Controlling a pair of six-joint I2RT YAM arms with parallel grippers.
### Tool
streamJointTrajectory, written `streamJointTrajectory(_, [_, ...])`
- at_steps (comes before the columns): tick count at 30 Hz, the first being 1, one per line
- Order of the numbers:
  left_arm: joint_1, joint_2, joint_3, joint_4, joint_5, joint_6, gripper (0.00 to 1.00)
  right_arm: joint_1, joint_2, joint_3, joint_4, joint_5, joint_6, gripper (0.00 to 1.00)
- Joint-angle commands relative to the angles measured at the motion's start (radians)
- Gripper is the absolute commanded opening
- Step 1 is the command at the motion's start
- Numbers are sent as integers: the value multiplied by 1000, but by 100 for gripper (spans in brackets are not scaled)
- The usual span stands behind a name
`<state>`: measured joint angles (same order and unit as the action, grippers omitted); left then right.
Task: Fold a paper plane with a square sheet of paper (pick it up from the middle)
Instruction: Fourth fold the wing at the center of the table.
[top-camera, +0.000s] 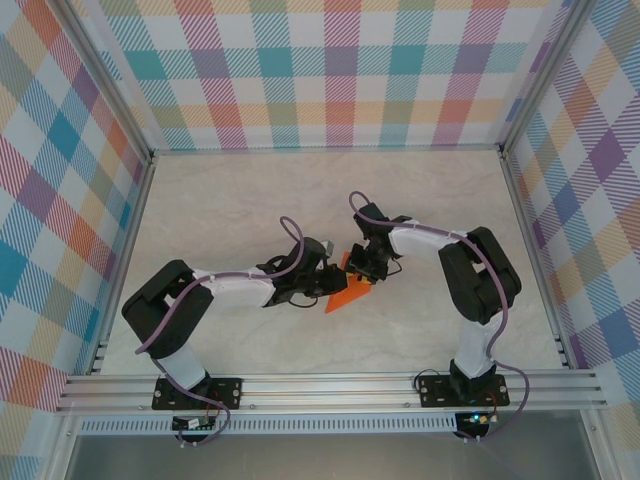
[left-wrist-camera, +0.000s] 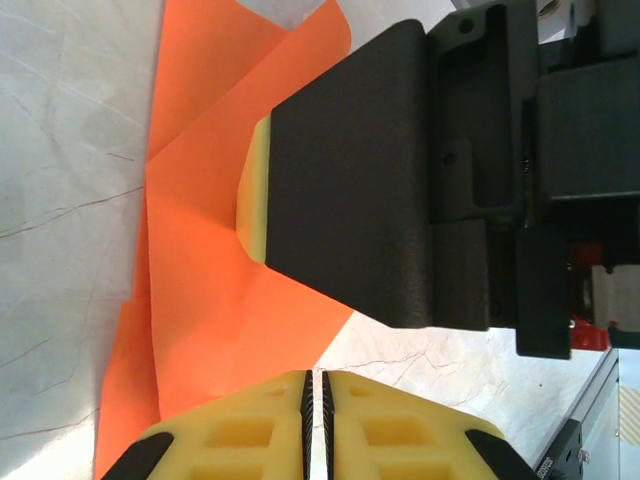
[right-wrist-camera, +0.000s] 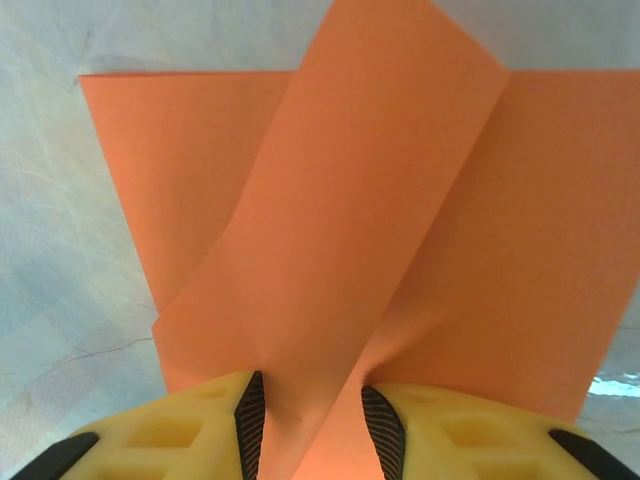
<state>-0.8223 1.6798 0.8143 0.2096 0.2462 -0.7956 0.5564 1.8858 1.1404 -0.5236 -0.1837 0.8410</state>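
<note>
Pressed down by right gripper (right-wrist-camera: 310, 425), paper (right-wrist-camera: 420, 260) looks light, floppy, easily creased; fingers at folds; left gripper (left-wrist-camera: 317, 420) nearly closed above it.

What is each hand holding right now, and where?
The right hand seems to press the orange sheet down with its fingers apart. The left hand is shut at the sheet's edge; grip unclear.

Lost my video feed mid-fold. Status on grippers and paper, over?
Left gripper shut at edge of orange sheet, grip unclear. Right gripper pressing the sheet down. Sheet partly folded on table. Grippers crowd each other over it.
</note>
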Motion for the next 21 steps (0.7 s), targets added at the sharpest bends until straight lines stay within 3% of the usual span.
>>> streamJointTrajectory(1, [-18, 23, -10, -10, 21, 4, 14, 4, 134, -68, -60, 157, 42, 38])
streamJointTrajectory(12, [-27, 55, -3, -91, 4, 22, 16, 4, 158, -64, -81, 165, 75, 38])
streamJointTrajectory(21, [-27, 50, 5, -180, -85, 41, 16, 4, 162, -62, -82, 170, 79, 39])
